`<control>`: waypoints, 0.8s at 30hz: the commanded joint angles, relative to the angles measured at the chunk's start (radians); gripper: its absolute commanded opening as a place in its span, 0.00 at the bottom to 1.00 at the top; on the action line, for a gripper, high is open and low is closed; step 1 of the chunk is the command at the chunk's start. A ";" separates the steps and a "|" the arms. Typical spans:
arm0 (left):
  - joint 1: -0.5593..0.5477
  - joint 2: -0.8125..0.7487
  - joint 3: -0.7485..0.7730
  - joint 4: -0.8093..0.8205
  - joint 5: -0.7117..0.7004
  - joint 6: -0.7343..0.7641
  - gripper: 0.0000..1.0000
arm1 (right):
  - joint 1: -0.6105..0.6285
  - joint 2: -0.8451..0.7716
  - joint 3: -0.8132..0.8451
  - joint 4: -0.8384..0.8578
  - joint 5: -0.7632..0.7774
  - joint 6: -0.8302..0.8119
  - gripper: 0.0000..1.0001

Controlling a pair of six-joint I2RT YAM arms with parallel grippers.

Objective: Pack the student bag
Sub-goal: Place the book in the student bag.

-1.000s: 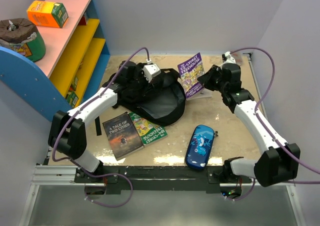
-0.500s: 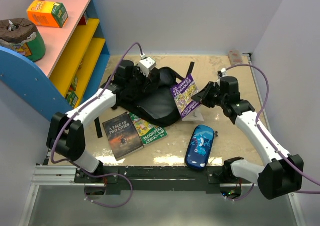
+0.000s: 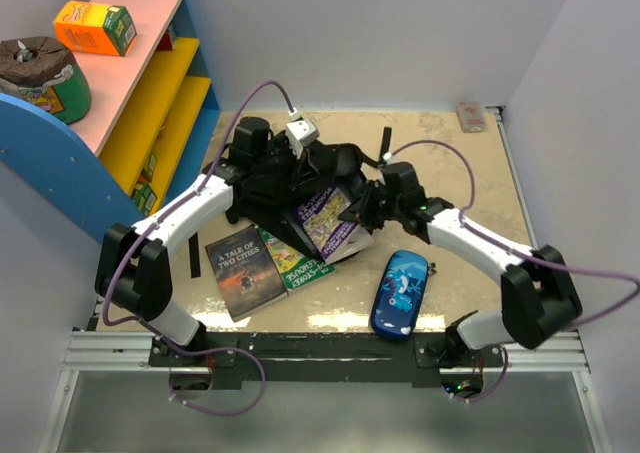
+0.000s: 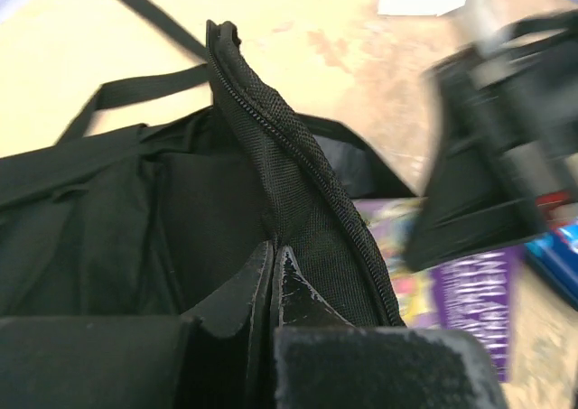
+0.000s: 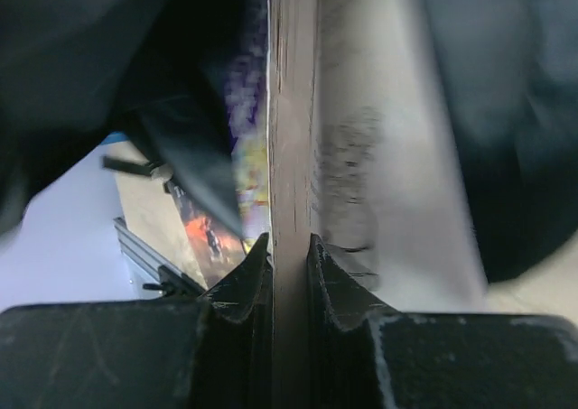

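Observation:
The black student bag (image 3: 270, 178) lies at mid table, its mouth facing the near right. My left gripper (image 3: 300, 163) is shut on the bag's zipped upper flap (image 4: 289, 174) and holds it raised. My right gripper (image 3: 368, 205) is shut on the purple book (image 3: 325, 218), whose far end lies in the bag's mouth. The right wrist view shows the book's edge (image 5: 293, 156) clamped between the fingers. The purple cover also shows in the left wrist view (image 4: 470, 292).
A dark "A Tale of Two Cities" book (image 3: 243, 270) and a green book (image 3: 297, 260) lie in front of the bag. A blue pencil case (image 3: 400, 293) lies at the near right. A coloured shelf unit (image 3: 150, 93) stands at the left. A small object (image 3: 470, 115) sits at the far right.
My right gripper has carried the purple book from the far right leftward and down into the bag's mouth. My left gripper still holds the flap, lifted slightly.

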 commanded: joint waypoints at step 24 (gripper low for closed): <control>-0.010 -0.048 -0.037 -0.008 0.312 0.159 0.00 | 0.087 0.328 0.211 0.250 0.556 0.036 0.51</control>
